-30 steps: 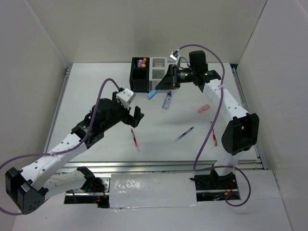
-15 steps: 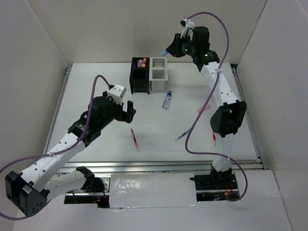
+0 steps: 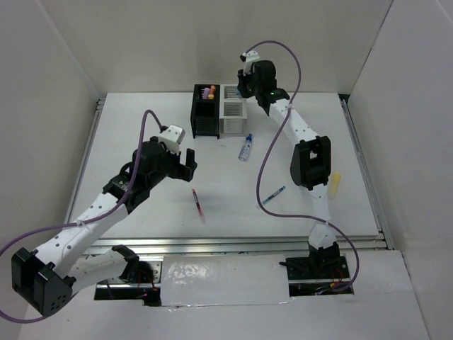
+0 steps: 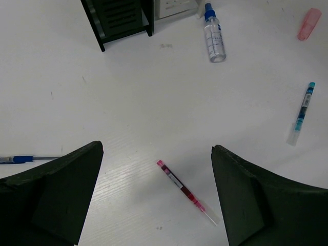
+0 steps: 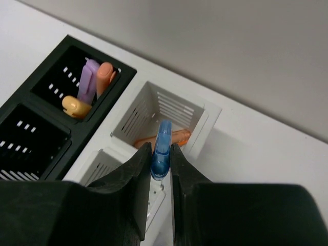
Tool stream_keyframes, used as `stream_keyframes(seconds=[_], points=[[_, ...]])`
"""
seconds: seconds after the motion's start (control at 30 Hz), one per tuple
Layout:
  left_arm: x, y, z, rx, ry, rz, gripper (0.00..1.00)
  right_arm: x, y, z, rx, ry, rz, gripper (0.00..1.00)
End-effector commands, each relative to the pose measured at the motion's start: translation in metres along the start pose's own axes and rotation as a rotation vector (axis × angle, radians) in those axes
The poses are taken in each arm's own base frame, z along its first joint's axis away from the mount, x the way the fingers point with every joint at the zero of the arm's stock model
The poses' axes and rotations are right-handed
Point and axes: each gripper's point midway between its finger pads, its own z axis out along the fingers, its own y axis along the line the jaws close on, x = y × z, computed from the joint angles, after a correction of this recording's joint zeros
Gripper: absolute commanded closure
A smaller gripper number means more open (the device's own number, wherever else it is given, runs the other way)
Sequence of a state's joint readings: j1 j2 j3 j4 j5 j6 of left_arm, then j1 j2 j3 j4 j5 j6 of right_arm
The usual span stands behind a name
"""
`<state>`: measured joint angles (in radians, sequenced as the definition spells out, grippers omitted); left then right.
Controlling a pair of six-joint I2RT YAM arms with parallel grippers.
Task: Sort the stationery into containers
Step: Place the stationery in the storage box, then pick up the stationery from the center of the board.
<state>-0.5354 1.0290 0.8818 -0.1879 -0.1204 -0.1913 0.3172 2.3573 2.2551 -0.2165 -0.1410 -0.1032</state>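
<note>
Right gripper (image 5: 161,154) has come down and now pinches 1 glossy blue marker (image 5: 162,146) above the white slatted container (image 5: 205,115), where 1 orange marker (image 5: 174,137) already lies; dropping it seems next. Left gripper (image 4: 156,149) hangs wide open over the thin red pen (image 4: 182,188).

Far centre: black box (image 3: 205,113) and white box (image 3: 234,111), joined, under the right arm (image 3: 291,124). Bare table (image 3: 141,127) to their left; bottle (image 3: 245,147), red pen (image 3: 198,204), blue pen (image 3: 272,196) strewn nearer.
</note>
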Motion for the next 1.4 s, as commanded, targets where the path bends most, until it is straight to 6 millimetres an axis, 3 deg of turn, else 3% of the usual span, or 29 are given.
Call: stream_keyframes(seconds=[0.0,0.03,0.07,0.13,0.17,0.23,0.33,0.4,0.43,0.5,0.57,0.6,0.67,0.7,0.77,0.83,0.87,0.93,0.97,1.03,1.13,1.2,1.23,1.3,1.33,1.37], points=[[-0.010,0.001,-0.002,0.001,-0.046,-0.027,0.01,-0.066,-0.004,-0.002,0.046,-0.202,-0.047,1.00],[-0.010,0.001,-0.001,0.000,-0.047,-0.027,0.01,-0.066,-0.003,-0.001,0.041,-0.204,-0.044,0.99],[-0.008,0.001,-0.001,0.000,-0.040,-0.027,0.01,-0.066,-0.001,0.001,0.029,-0.208,-0.046,0.87],[-0.007,0.002,0.001,0.002,-0.036,-0.026,0.01,-0.060,0.001,0.005,0.019,-0.196,-0.042,0.74],[-0.007,0.002,0.002,0.000,-0.034,-0.028,0.01,-0.056,0.001,0.006,0.007,-0.185,-0.041,0.58],[-0.008,0.002,0.002,-0.001,-0.036,-0.031,0.01,-0.053,0.002,0.005,-0.003,-0.173,-0.034,0.41],[-0.011,0.002,0.003,0.005,-0.046,-0.018,0.01,-0.057,0.000,-0.006,-0.021,-0.161,-0.024,0.33],[-0.013,0.002,0.004,0.008,-0.048,-0.012,0.01,-0.058,-0.009,-0.014,-0.015,-0.147,0.011,0.32],[-0.015,0.002,0.005,0.011,-0.051,0.004,0.01,-0.070,-0.015,-0.025,-0.007,-0.160,0.028,0.32],[-0.023,-0.004,0.007,0.046,-0.073,0.027,0.01,-0.068,-0.031,-0.042,0.003,-0.126,0.141,0.32],[-0.027,-0.009,0.011,0.080,-0.076,0.074,0.01,-0.078,-0.040,-0.077,-0.003,-0.103,0.200,0.32],[-0.034,-0.020,0.011,0.134,-0.084,0.092,0.01,-0.058,-0.056,-0.087,0.002,-0.049,0.237,0.33],[-0.031,-0.028,0.020,0.178,-0.057,0.133,0.03,-0.048,-0.065,-0.123,0.037,0.038,0.270,0.35],[-0.034,-0.034,0.021,0.194,-0.058,0.140,0.03,-0.025,-0.085,-0.134,0.086,0.101,0.304,0.37],[-0.031,-0.036,0.029,0.196,-0.041,0.140,0.04,0.015,-0.097,-0.169,0.134,0.249,0.380,0.39],[-0.033,-0.039,0.032,0.196,-0.041,0.131,0.04,0.042,-0.121,-0.206,0.206,0.336,0.440,0.43],[-0.032,-0.039,0.033,0.197,-0.040,0.124,0.03,0.070,-0.122,-0.216,0.224,0.404,0.472,0.43],[-0.030,-0.039,0.034,0.190,-0.037,0.112,0.03,0.081,-0.125,-0.242,0.236,0.429,0.468,0.43],[-0.027,-0.038,0.034,0.189,-0.027,0.110,0.03,0.100,-0.122,-0.249,0.198,0.487,0.383,0.42],[-0.021,-0.041,0.032,0.211,-0.005,0.118,0.03,0.113,-0.111,-0.260,0.132,0.535,0.293,0.41],[-0.005,-0.054,0.022,0.330,0.057,0.176,0.02,0.124,-0.109,-0.271,-0.049,0.577,-0.056,0.37],[0.000,-0.064,0.010,0.462,0.065,0.300,0.01,0.129,-0.110,-0.276,-0.135,0.582,-0.199,0.35],[0.003,-0.080,-0.001,0.589,0.065,0.311,0.01,0.134,-0.112,-0.276,-0.212,0.575,-0.344,0.35],[0.007,-0.086,-0.012,0.659,0.063,0.323,0.01,0.146,-0.112,-0.278,-0.289,0.602,-0.463,0.36],[0.007,-0.090,-0.015,0.681,0.058,0.320,0.01,0.141,-0.113,-0.276,-0.311,0.590,-0.510,0.37],[0.008,-0.093,-0.018,0.708,0.056,0.319,0.01,0.146,-0.104,-0.270,-0.403,0.577,-0.507,0.38]])
